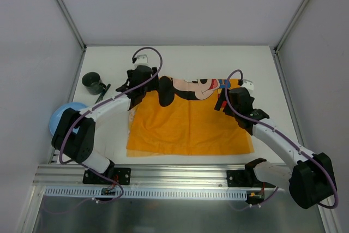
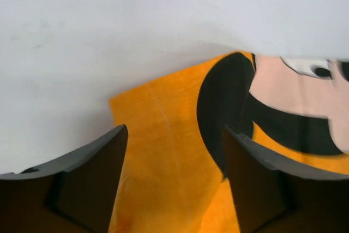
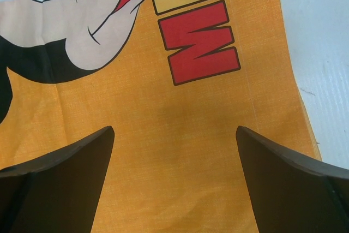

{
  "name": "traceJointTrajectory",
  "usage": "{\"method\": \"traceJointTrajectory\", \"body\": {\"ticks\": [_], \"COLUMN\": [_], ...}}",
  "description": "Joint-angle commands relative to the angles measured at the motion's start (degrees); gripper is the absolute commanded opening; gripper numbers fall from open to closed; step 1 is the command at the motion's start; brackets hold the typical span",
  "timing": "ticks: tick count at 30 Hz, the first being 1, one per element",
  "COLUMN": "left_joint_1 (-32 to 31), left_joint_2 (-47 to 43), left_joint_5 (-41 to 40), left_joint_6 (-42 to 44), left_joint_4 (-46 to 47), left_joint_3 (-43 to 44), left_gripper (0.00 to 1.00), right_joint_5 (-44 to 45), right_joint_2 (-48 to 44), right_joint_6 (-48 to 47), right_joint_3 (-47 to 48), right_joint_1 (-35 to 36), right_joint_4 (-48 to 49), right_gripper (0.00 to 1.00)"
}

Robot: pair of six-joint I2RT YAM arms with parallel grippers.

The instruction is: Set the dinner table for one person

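Operator: Item one?

Keeper: Dinner table (image 1: 218,61). White, flat, rectangular. It fills the workspace under both your arms, with an aluminium rail (image 1: 180,174) along the near edge and grey walls around. My judgement: rigid, heavy, fixed, smooth on top. You take hold of nothing on it (there is no lip or handle to take). You set things down on it, and light things will likely slide across it.

Operator: What lies on it?

Keeper: Item two, placemat (image 1: 191,126). Orange cloth, cartoon mouse printed along the far edge. It lies at the middle of the table, its near-left edge a little wavy. Judged soft, thin and limp: pinch it at a corner or hem, low against the tabletop, and pull outward to smooth it. Item three, mug (image 1: 92,82), dark, far left. Item four, blue plate (image 1: 61,115), at the left edge, partly hidden by your left arm. Both sit apart from the cloth.

Operator: Tools?

Keeper: Left gripper (image 2: 174,132): jaws spread wide, nothing between them, poised over the placemat's far-left corner. Right gripper (image 3: 174,129): jaws wider still, empty, over the far-right part of the cloth beside the red lettering. Whether either fingertip touches the cloth, I cannot tell you.
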Motion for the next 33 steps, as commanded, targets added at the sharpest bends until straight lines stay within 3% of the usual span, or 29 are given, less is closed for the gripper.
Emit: {"method": "traceJointTrajectory", "body": {"ticks": [1, 5, 13, 17, 23, 33], "left_joint_1": [0.5, 0.4, -0.2, -0.2, -0.4, -0.4], "left_joint_2": [5.3, 7.3, 3.8, 6.1, 8.0, 13.8], "left_joint_5": [-20.5, -32.0, -26.1, -12.5, 7.3, 16.5], "left_joint_6": [2.0, -2.4, -6.1, -3.4, -8.5, -12.5], "left_joint_4": [-8.3, -13.0, -13.2, -11.5, -10.5, -9.5], "left_joint_3": [4.5, 6.1, 3.3, 4.6, 4.0, 2.1], "left_gripper": [0.86, 0.98, 0.98, 0.97, 0.94, 0.92], "right_joint_5": [0.4, 0.6, 0.0, 0.3, 0.5, -0.9], "right_joint_2": [0.3, -0.2, 0.5, 0.7, 1.1, 2.9], "right_joint_6": [0.7, 0.2, 0.4, 0.7, 1.4, 1.7], "right_joint_3": [0.3, -0.3, -0.1, 0.1, -0.6, -1.9], "right_joint_1": [0.4, 0.3, 0.7, 1.2, 1.7, 1.9], "right_joint_4": [1.8, 1.7, 2.0, 2.3, 2.9, 5.7], "right_gripper": [0.99, 0.99, 0.99, 1.00, 0.99, 0.97]}}
